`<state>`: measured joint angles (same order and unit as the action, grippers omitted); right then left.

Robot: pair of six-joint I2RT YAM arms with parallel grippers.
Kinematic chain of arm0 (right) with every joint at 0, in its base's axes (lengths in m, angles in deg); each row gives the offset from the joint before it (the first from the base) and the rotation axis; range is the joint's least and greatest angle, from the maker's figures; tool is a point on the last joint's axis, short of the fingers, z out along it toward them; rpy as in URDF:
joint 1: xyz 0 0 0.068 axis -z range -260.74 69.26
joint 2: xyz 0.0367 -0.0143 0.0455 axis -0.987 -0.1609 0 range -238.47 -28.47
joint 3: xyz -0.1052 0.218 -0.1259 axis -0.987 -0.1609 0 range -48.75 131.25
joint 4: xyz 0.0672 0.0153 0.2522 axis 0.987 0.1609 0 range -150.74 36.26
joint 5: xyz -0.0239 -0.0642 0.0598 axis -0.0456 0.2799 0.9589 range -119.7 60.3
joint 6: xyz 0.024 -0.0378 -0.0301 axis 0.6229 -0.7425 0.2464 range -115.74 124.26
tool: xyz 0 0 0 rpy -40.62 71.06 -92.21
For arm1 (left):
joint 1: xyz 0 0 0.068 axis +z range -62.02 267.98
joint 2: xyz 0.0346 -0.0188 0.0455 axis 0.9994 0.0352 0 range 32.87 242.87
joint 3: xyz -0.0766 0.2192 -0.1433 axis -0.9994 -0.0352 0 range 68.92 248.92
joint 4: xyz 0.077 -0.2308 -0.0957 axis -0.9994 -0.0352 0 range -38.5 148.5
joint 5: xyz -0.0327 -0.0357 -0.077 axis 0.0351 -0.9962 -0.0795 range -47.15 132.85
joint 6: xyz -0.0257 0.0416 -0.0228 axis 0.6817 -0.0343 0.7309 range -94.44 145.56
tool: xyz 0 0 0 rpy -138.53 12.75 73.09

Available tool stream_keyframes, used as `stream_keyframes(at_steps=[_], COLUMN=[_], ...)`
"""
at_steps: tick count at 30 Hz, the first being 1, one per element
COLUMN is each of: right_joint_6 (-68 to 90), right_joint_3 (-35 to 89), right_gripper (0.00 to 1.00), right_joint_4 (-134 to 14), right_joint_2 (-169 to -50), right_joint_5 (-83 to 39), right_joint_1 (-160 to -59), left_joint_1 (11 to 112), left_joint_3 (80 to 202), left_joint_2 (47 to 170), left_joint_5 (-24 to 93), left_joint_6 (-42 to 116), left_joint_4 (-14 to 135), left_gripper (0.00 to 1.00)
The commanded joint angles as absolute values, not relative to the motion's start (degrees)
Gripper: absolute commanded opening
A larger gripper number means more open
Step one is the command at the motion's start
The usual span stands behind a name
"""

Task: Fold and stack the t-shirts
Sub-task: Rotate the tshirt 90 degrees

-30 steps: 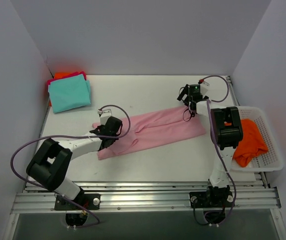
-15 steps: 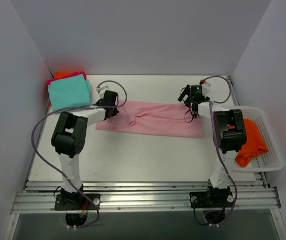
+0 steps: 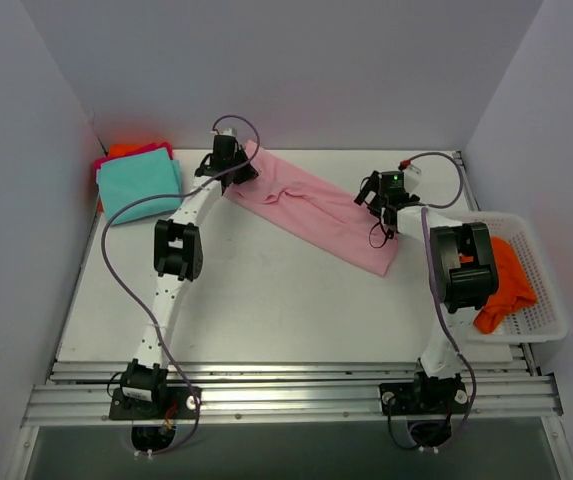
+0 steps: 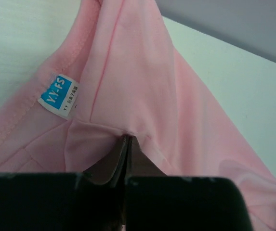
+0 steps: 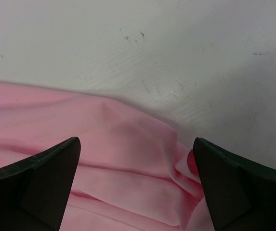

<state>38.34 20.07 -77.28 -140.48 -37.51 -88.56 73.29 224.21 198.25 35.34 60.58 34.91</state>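
Seen from above, the left arm (image 3: 178, 250) is stretched to the far edge of the desk (image 3: 266, 310), holding one end of a pale pink t-shirt (image 3: 318, 213). The shirt lies in a long diagonal band toward the right arm (image 3: 461, 265). A teal-topped folded stack (image 3: 138, 188) sits in the far left corner, and an orange t-shirt (image 3: 501, 285) lies in the white basket (image 3: 546, 305) at right. The left wrist view shows the left jaws pressed together on a pinch of pink cloth near the blue neck tag (image 4: 58, 96) — thin, limp cotton that puckers at the grip. The right wrist view shows the right jaws spread wide and empty above the shirt's rumpled edge. Light and floppy, the shirt will likely sag and bunch — it is probably best taken at hems or corners, both ends at once.
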Motion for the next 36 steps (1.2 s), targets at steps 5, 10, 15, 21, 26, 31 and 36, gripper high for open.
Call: stream_keyframes(at_steps=[5,10,15,21,26,31,36], right_joint_6=[39.94,41.52,44.77,49.95,52.33,54.44,55.41], right_joint_3=[13.23,5.67,0.04,-1.55,1.34,3.02,3.98], right_gripper=[1.00,1.00,1.00,1.00,1.00,1.00,1.00], right_joint_4=[-76.56,-77.44,-78.49,-77.88,-77.70,-77.79,-73.87], right_joint_2=[-133.86,-129.55,-125.68,-124.36,-125.85,-128.49,-128.41], right_joint_5=[-39.80,-42.35,-43.66,-46.30,-47.98,-49.56,-54.62], right_joint_1=[-91.20,-97.24,-105.77,-120.28,-129.60,-136.72,-140.94], left_joint_1=[74.36,74.63,74.89,75.24,75.41,75.33,75.33], left_joint_3=[224.11,221.80,219.04,219.48,218.95,218.25,215.27], left_joint_2=[199.91,199.79,198.80,199.24,198.28,197.40,195.03], left_joint_5=[22.56,21.14,19.74,17.54,14.73,11.83,5.86], left_joint_6=[68.53,70.74,70.12,70.65,69.33,68.71,69.06], left_joint_4=[46.56,50.76,52.61,52.87,53.05,54.10,61.91], left_gripper=[0.04,0.04,0.04,0.03,0.03,0.03,0.03])
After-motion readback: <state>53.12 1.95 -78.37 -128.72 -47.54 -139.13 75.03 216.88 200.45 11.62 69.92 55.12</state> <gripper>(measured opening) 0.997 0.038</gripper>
